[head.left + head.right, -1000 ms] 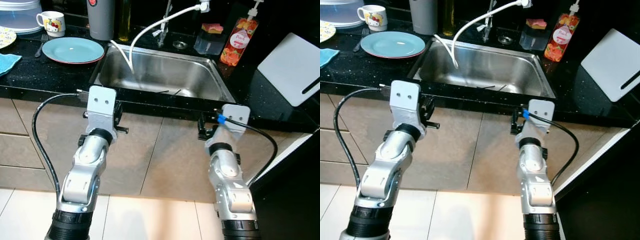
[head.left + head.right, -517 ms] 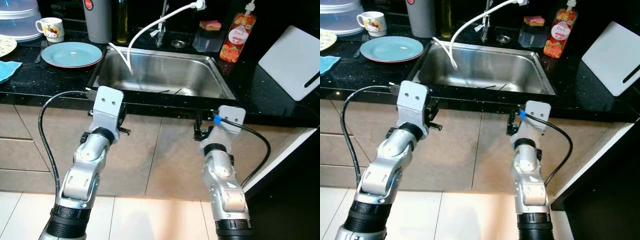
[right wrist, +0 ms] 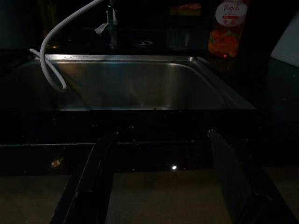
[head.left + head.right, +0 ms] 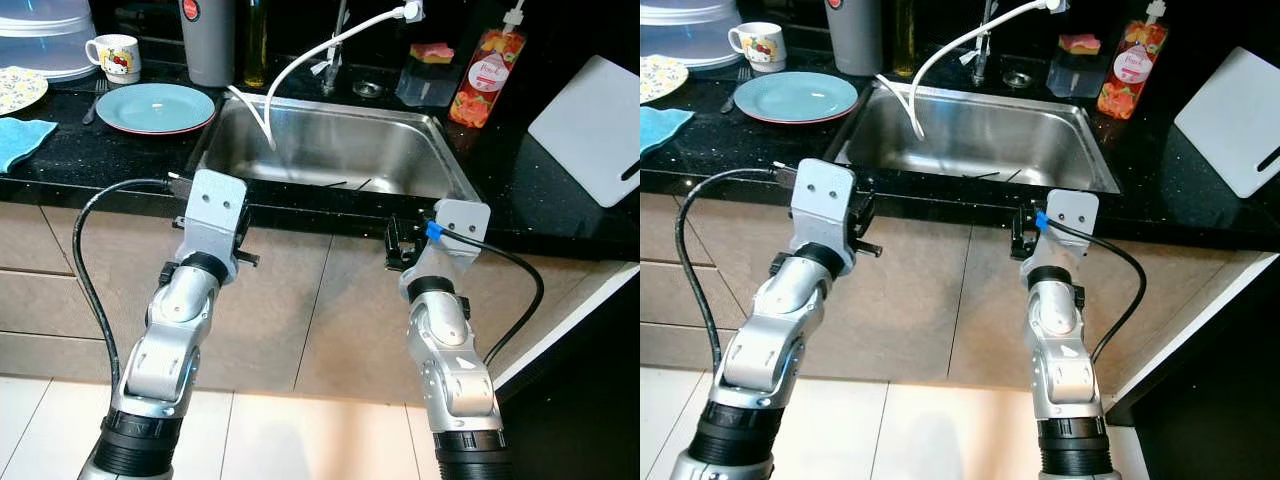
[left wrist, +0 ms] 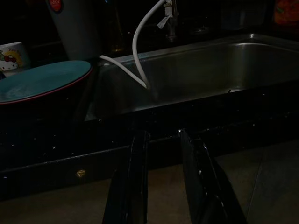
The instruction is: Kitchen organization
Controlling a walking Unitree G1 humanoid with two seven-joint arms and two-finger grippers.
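One black speckled counter [image 4: 90,160] around a steel sink [image 4: 330,150].

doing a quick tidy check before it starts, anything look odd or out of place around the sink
One oddity: a white hose runs from the tap and droops loosely into the sink. A fork lies on the counter beside the teal plate. Nothing looks spilled or broken.

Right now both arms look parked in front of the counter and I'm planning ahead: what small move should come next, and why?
Probably move the left gripper over the counter edge toward the teal plate; both grippers sit in front of the edge, empty, and the plate lies nearest on its side.
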